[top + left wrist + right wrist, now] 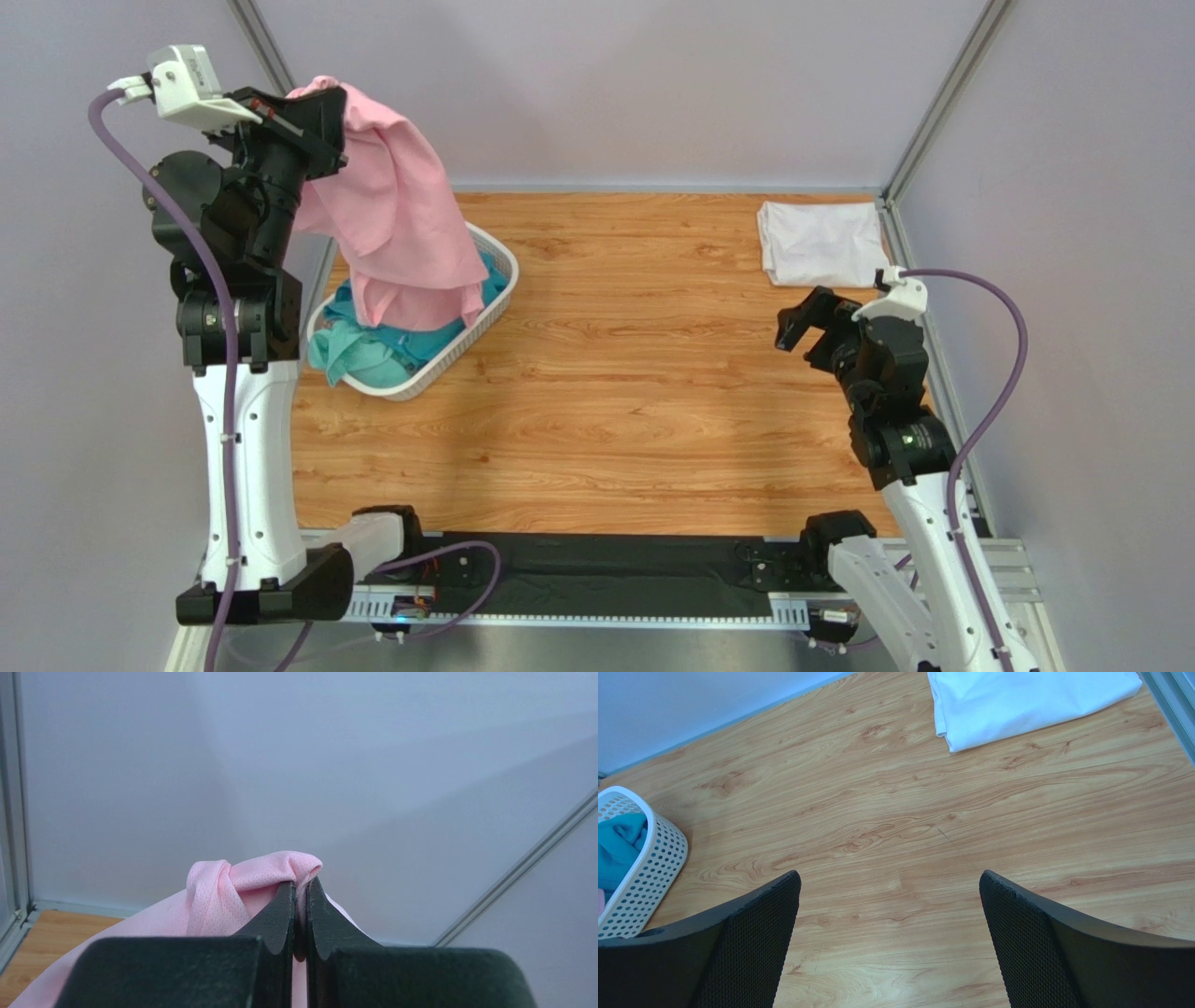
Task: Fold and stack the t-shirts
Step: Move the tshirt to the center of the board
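Pick-up step: light pink t-shirt (400,210) hoisted over white lattice basket (470,340), pinched between closed left fingers (277,917); right fingers (738,952) wide, empty. Next, likely: carrying to table (631,392) and spreading flat.

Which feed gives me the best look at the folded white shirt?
Top external: the whole white shirt shows, folded flat at the far right corner of the table. The right wrist view catches the white shirt closer, but the frame's top edge crops it. The left wrist view shows none of it, only pink cloth.
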`<state>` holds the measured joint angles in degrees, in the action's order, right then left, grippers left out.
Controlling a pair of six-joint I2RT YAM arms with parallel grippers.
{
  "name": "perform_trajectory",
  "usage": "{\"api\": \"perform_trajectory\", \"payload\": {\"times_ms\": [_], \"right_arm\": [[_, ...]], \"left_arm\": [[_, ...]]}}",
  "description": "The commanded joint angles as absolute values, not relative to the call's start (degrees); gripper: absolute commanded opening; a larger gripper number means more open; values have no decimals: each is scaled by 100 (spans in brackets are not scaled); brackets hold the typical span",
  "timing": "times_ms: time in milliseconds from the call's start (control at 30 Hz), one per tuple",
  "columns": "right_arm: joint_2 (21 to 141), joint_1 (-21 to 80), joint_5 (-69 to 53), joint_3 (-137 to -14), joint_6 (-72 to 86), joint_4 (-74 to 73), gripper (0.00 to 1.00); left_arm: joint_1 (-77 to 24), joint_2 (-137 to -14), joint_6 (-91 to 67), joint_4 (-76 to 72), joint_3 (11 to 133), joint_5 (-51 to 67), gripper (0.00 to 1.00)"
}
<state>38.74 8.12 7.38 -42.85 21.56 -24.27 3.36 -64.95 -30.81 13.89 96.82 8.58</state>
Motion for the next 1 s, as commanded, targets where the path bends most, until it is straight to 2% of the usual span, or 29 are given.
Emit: {"api": "perform_trajectory", "payload": {"times_ms": [0,167,367,600,667,733,767,867,900,967], "right_arm": [[3779,826,721,-4333,2118,-2224,100],[3753,817,729,-4333,2109,-2224,100],[3674,826,721,-4333,2144,-2224,100],[3621,817,773,-4280,2136,-2215,100],[3621,826,747,-4272,2153,-2224,100],[3621,817,756,-4245,2153,-2224,100],[3621,826,765,-4245,2153,-2224,100],[3691,817,712,-4254,2153,-2215,100],[3735,826,668,-4271,2162,-2215,100],[3797,817,624,-4271,2162,-2224,100]], "left_arm": [[308,-6644,-3050,1257,9817,1202,0],[62,-6838,-3085,1186,10230,1713,0],[-825,-7023,-2909,1283,10626,2276,0],[-2081,-7040,-2619,1441,10232,2724,0],[-2179,-7023,-2558,1599,10073,2760,0],[-2224,-6847,-2654,1495,9311,2690,0],[-2224,-6777,-2767,1416,8620,2611,3],[-2224,-6662,-2874,1266,7667,2496,15],[-2224,-6732,-2891,1292,7168,2418,38],[-2224,-6837,-2970,1380,6770,2286,62]]}}
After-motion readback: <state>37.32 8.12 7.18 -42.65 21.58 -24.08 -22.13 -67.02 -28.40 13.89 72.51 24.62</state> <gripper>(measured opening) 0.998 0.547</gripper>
